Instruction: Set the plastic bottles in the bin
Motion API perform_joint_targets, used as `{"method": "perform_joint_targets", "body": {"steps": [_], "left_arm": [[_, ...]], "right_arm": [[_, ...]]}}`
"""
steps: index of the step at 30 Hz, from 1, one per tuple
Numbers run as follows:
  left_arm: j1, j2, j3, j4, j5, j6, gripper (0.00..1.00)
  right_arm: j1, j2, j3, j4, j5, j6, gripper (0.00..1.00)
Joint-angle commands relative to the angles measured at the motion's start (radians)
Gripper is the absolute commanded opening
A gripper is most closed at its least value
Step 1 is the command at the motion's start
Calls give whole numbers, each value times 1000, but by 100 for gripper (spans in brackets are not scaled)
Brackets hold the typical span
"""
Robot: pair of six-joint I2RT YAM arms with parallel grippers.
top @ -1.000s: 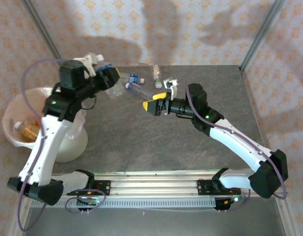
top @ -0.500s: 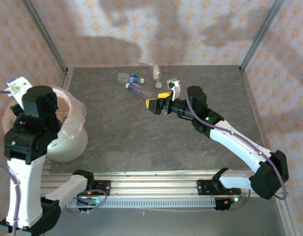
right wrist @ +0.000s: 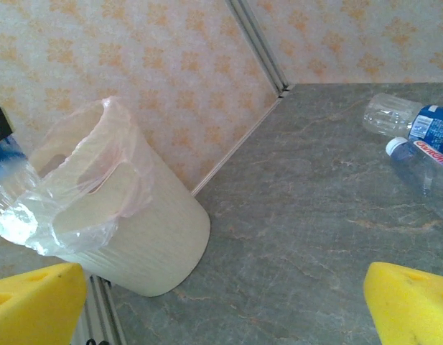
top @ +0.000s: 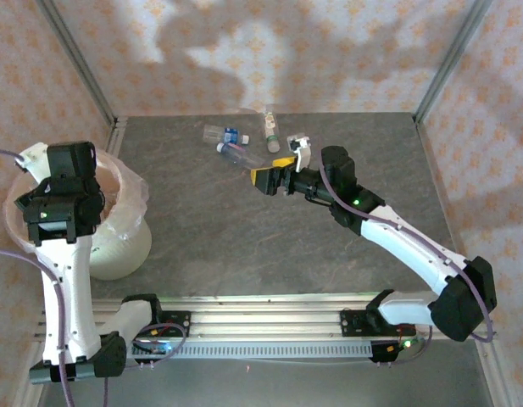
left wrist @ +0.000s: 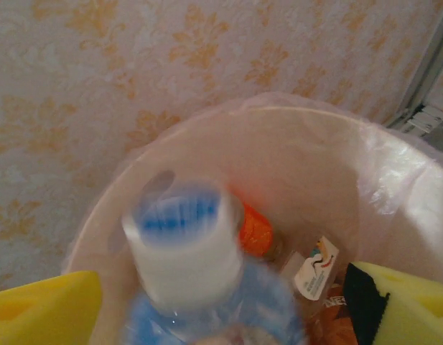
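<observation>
plastic bottle with a blue cap [left wrist: 184, 248] sits between the pads of the left gripper [left wrist: 221, 309], cap toward the wrist camera, blurred. there is a gap to each yellow pad, so the jaws are wide and clamp nothing; looks like it is mid-drop. straight beyond the hand is the bin [left wrist: 393, 172], liner [left wrist: 415, 154] folded over its rim, with an orange bottle [left wrist: 257, 231] and more labelled ones on the bottom, just past the blue cap. three more plastic bottles [top: 240, 155] lie on the table [top: 244, 246] just ahead of the right gripper [top: 265, 178]; in its wrist view the blue-label bottle [right wrist: 400, 118] is ahead and right of the pads. that gripper is wide too, nothing between the pads. handling guess: empty, very light, thin walls that dent under squeeze, smooth and round so they roll and slip. best taken across the mid body at the label, pads square to the long axis, not at the cap or tapered neck. the bin mouth is far wider than a bottle, so the drop needs little aim.
</observation>
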Motion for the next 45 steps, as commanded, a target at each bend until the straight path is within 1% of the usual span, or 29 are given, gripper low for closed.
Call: {"method": "perform_joint_targets", "body": {"steps": [1,3,5,6,7,8,9,12,15,16,18,22,26,32,35,39,43,45], "left_arm": [[6,-17,46,-21,80,-36,100],[6,-14,70,-18,152,-58,100],[0,-7,81,8,274,-79,99],[-12,2,85,30,342,-97,99],[-38,9,88,52,386,-113,99],[-85,26,92,73,410,-134,99],[-155,44,101,99,404,-148,99],[-405,135,153,177,316,-169,99],[-554,269,193,292,363,-182,99],[-588,318,205,324,365,-217,99],[-648,454,256,364,361,-232,99],[-664,712,374,376,375,-343,100],[-658,958,507,336,362,-465,100],[-639,1202,633,313,369,-598,100],[-628,1269,642,318,349,-644,100],[-615,1338,647,337,337,-650,100],[-610,1372,627,357,368,-651,97],[-610,1376,577,403,395,-666,95]], "right_arm": [[-6,-5,13,8,63,0,99],[-10,2,15,12,79,5,99],[-12,9,19,11,104,15,99],[-16,11,20,9,115,21,99],[-17,13,19,9,128,30,99],[-21,13,18,11,141,39,99],[-25,11,14,12,155,49,99],[-36,-4,-7,17,203,77,99],[-51,-37,-39,13,244,88,99],[-54,-48,-49,8,253,89,99],[-61,-67,-68,-9,275,87,99],[-72,-139,-90,-71,310,69,99],[-78,-211,-102,-155,349,31,99],[-79,-316,-133,-239,414,-7,99],[-80,-354,-145,-271,440,-17,99],[-80,-382,-155,-299,463,-27,99],[-79,-386,-155,-311,468,-30,99],[-80,-384,-156,-308,468,-26,99]]}}
